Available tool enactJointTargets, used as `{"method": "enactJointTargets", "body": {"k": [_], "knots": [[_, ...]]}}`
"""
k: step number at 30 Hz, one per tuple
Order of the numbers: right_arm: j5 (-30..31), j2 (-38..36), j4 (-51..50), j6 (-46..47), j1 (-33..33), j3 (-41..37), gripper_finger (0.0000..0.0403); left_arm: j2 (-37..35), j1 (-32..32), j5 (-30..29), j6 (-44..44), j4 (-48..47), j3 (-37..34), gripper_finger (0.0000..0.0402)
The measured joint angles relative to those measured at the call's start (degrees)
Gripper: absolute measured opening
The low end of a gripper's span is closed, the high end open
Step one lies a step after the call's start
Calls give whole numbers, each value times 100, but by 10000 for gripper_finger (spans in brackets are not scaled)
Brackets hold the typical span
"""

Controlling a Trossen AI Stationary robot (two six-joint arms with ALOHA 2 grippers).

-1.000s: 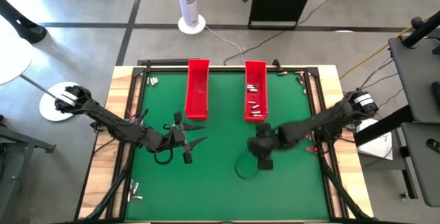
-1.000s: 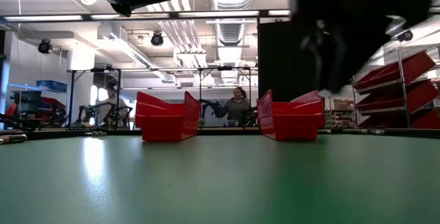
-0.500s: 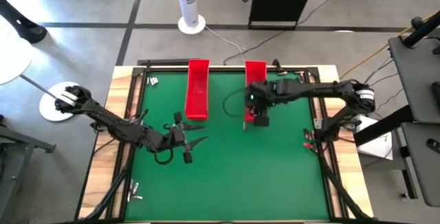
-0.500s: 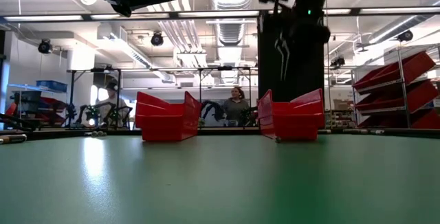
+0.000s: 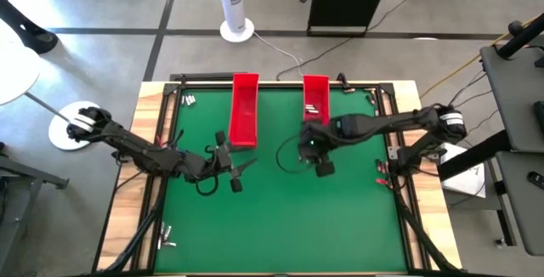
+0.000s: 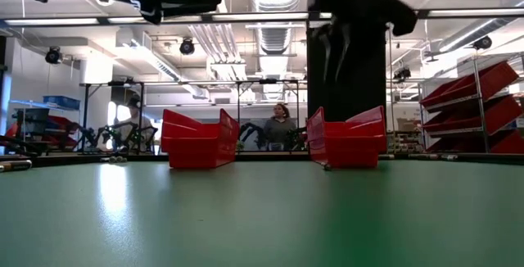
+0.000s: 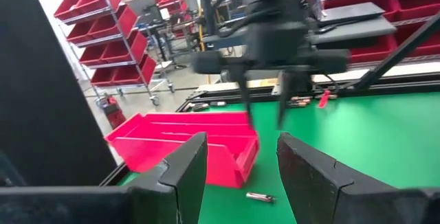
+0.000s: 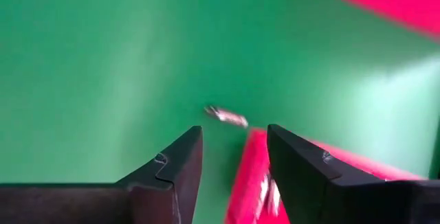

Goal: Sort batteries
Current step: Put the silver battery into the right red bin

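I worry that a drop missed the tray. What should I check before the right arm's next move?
1. Right pincer open and empty: ok.
2. All batteries inside the right tray: not ok. One battery lies on the mat beside the tray's near end.
3. That battery reachable, nothing on top of it: ok.
4. Left pincer open, empty, apart from the right arm: ok.
5. Both trays upright: ok.
6. Which kind the loose battery is: cannot tell.
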Motion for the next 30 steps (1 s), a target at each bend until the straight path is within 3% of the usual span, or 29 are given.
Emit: {"method": "enactJointTargets", "body": {"k": [4,8,16,23,30], "knots": [[145,124,311,-469,261,-28,169,0,98,2,-4,1,0,158],[264,813,232,-736,249,169,173,-2,110,2,4,37,0,158],[391,2294,-1116,-1613,190,1240,173,-4,108,7,-7,-24,2,158],[865,2676,-1019,-2669,157,1390,173,-4,108,7,29,-157,2,158],[975,3138,-1043,-2990,130,1355,151,-3,108,6,46,-210,2,158]]}}
